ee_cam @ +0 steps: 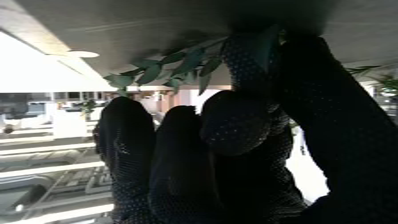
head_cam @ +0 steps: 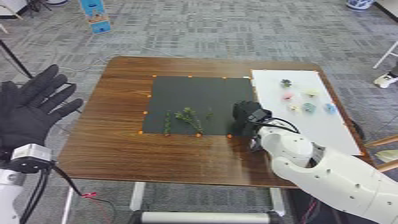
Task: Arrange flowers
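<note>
R robot hand (head_cam: 250, 116) pinches sprig (ee_cam: 190, 62), axis ~flat, tip twd wht board (head_cam: 327, 132); L robot hand (head_cam: 28, 116) wide.

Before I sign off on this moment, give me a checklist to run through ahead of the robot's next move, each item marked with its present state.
1. Leafy sprig gripped by the right hand: ok, its leaves stick out from the curled hand.
2. Right hand at the black mat: ok, it is at the mat's right side.
3. Free end of the held sprig's stem clear of the mat: cannot tell, the glove hides it.
4. Other greenery laid on the mat: ok.
5. Flowers added to the arrangement: not ok, the pink flower and blue flower lie on the white board.
6. Left hand out of the way: ok, open, left of the table.
</note>
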`<state>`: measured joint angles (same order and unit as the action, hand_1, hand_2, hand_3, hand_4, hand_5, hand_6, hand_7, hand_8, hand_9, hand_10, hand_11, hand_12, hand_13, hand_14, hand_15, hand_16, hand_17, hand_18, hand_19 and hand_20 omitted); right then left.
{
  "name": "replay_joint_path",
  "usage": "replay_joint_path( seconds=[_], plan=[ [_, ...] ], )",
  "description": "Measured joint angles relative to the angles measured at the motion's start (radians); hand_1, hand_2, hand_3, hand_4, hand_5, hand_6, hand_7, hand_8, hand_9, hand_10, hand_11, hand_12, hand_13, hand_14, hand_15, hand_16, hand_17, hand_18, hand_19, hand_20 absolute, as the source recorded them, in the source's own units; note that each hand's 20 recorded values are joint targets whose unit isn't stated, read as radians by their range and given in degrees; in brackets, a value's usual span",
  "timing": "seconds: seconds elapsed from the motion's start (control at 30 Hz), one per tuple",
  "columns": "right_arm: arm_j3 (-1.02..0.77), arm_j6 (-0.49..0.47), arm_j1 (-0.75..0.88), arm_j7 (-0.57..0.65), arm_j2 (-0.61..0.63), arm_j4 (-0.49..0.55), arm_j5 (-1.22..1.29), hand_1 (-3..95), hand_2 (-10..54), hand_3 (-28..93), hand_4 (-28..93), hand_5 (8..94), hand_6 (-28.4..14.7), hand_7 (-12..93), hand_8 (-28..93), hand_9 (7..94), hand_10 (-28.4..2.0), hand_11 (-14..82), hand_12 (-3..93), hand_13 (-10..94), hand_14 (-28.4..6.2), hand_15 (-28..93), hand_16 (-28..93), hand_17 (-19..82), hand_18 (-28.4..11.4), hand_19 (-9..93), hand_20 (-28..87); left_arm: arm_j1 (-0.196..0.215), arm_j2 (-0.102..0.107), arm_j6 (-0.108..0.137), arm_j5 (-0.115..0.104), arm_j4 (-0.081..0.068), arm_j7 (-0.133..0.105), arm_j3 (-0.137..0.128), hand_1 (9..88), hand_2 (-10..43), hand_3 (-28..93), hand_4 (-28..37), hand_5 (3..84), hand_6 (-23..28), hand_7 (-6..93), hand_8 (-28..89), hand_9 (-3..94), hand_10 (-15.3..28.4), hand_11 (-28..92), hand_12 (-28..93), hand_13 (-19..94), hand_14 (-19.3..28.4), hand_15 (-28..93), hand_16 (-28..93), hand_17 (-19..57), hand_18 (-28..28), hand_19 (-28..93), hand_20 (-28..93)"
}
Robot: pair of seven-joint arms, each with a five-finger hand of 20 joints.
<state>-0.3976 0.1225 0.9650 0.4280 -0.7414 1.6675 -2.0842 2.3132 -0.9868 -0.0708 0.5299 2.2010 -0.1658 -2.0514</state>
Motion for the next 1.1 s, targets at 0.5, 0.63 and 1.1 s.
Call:
replay_joint_path(
  seconds=[0.5, 0.63, 1.1],
  plan=[
    [-0.002, -0.008, 0.025, -0.001, 0.002, 0.047, -0.002, 43.0, -9.5, 79, -22, 77.0, 1.3, 51, 20, 86.1, -8.3, 63.1, 39.4, 82, -6.0, 87, 42, 50, -22.2, 93, 71, -0.001, -0.003, 0.002, 0.001, 0.000, 0.000, 0.006, 21.9, -7.3, 61, -28.3, 28.2, 3.0, 13.8, -7, 23.6, 11.2, 12, 16, 19, 14.7, 12, 4, -9.5, 27.0, 42, 1],
    [0.000, -0.007, 0.030, -0.031, 0.003, 0.055, -0.002, 42.9, -9.5, 79, -22, 77.0, 1.3, 51, 20, 85.9, -8.2, 63.2, 39.5, 82, -6.0, 87, 42, 49, -22.2, 93, 71, -0.001, -0.003, 0.002, 0.001, 0.000, 0.000, 0.007, 21.8, -7.2, 61, -28.3, 28.2, 3.0, 13.8, -7, 23.6, 11.2, 12, 16, 19, 14.7, 12, 4, -9.5, 27.0, 42, 1],
    [0.056, 0.023, -0.007, -0.121, 0.011, 0.052, -0.019, 43.0, -9.5, 79, -23, 76.8, 1.4, 52, 20, 85.8, -8.2, 63.2, 39.5, 82, -5.9, 87, 42, 49, -22.0, 93, 71, -0.002, -0.005, 0.002, 0.001, 0.000, 0.001, 0.009, 22.0, -7.1, 61, -28.3, 28.1, 3.0, 13.7, -7, 23.6, 11.2, 12, 16, 19, 14.7, 12, 4, -9.5, 26.9, 42, 0]
  ],
)
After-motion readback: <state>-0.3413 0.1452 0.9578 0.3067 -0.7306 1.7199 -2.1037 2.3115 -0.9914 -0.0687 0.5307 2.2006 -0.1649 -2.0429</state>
